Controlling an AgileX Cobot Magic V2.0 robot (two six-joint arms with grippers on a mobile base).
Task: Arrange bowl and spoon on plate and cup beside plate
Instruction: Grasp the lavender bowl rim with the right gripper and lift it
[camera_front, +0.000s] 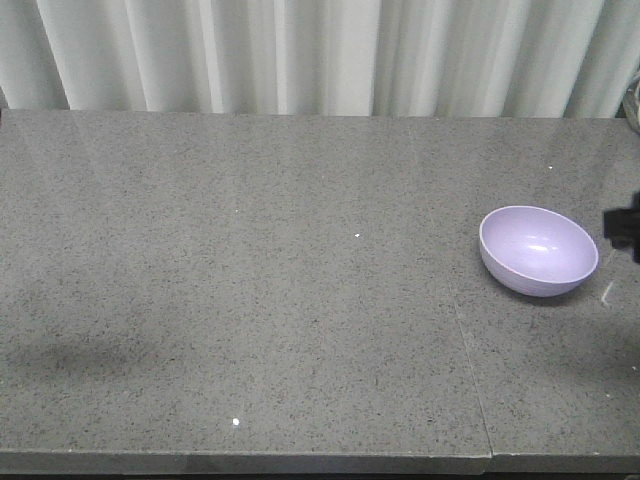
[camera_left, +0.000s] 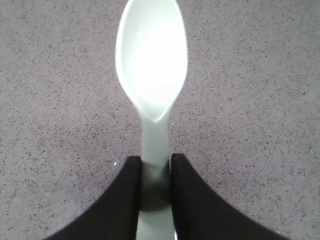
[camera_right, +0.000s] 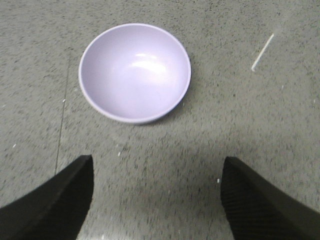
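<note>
Right gripper (camera_right: 157, 162) hangs wide open over the grey speckled tabletop (camera_front: 250, 300). The lavender bowl (camera_right: 135, 72) stands upright just ahead of it, a little left of its midline, near the table's right end, so that arm is plainly the nearer. Left gripper (camera_left: 155, 160) pinches the mint spoon (camera_left: 151, 60) by its handle, scoop pointing straight away. Neither plate nor cup shows.

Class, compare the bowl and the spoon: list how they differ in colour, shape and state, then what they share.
Colour: the bowl is lavender; the spoon is mint green. Shape: the bowl is round and deep; the spoon has an oval scoop and narrow handle. State: the bowl sits free on the table; the spoon's handle is pinched by the fingers of the left gripper. Both are pale, smooth and empty.
</note>
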